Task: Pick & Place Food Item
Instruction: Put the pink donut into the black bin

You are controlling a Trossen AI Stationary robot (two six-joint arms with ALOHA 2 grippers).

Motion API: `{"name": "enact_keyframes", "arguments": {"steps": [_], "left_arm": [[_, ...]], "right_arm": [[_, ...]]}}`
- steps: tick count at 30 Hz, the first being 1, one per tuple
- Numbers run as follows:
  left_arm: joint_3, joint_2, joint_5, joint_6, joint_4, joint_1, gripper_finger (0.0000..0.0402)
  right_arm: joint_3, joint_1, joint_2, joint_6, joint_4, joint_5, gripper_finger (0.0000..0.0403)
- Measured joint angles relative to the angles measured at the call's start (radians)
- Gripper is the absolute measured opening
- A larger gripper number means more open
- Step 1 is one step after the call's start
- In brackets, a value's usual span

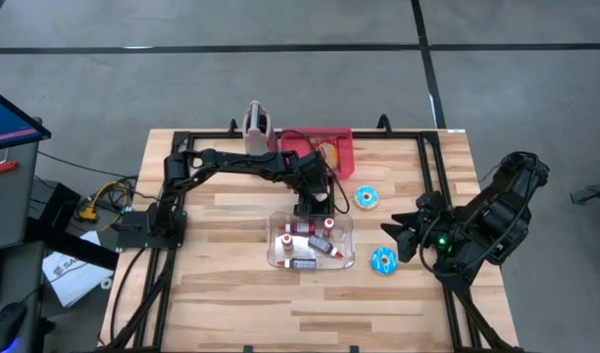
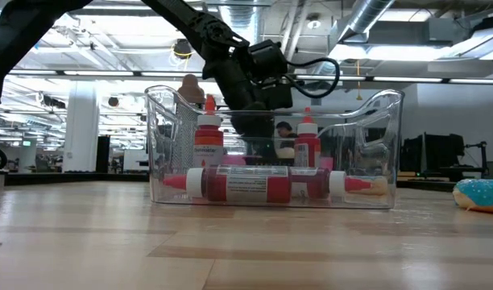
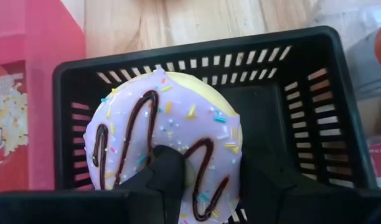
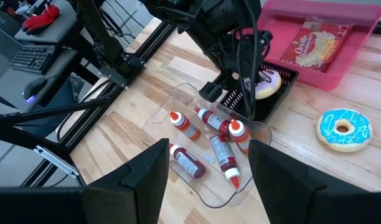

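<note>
I have the left gripper [image 3: 203,180] clamped on the purple-frosted doughnut [image 3: 169,140], one finger through its hole, inside the black slotted basket [image 3: 302,106]. The doughnut lies nearly flat, frosting up, its chocolate zigzag running across the top; being round, it shows no long axis. The basket sits just beside the clear bin [image 1: 311,242] of red sauce bottles [image 4: 225,152], between it and the pink tray [image 1: 325,147]. Two blue doughnuts [image 1: 367,197] lie on the wooden table [image 1: 222,294] on the bin's other side. My right gripper [image 4: 206,180] waits with its jaws partly open, empty, beyond those doughnuts. Behind the table is an open workshop with ceiling ducts.
</note>
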Motion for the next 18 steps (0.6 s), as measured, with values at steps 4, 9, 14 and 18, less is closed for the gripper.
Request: {"name": "enact_keyframes", "arguments": {"steps": [4,9,14,18], "left_arm": [[0.0,0.0,0.004,0.0,0.001,0.0,0.0135],[0.0,0.0,0.004,0.003,0.003,0.003,0.0158],[0.0,0.0,0.004,0.021,0.002,0.006,0.0174],[0.0,0.0,0.003,0.023,-0.008,0.006,0.0177]], "right_arm": [[0.0,0.0,0.0,0.0,0.0,0.0,0.0212],[0.0,0.0,0.0,0.0,0.0,0.0,0.0212],[0.0,0.0,0.0,0.0,0.004,0.0,0.0212],[0.0,0.0,0.0,0.0,0.007,0.0,0.0212]]}}
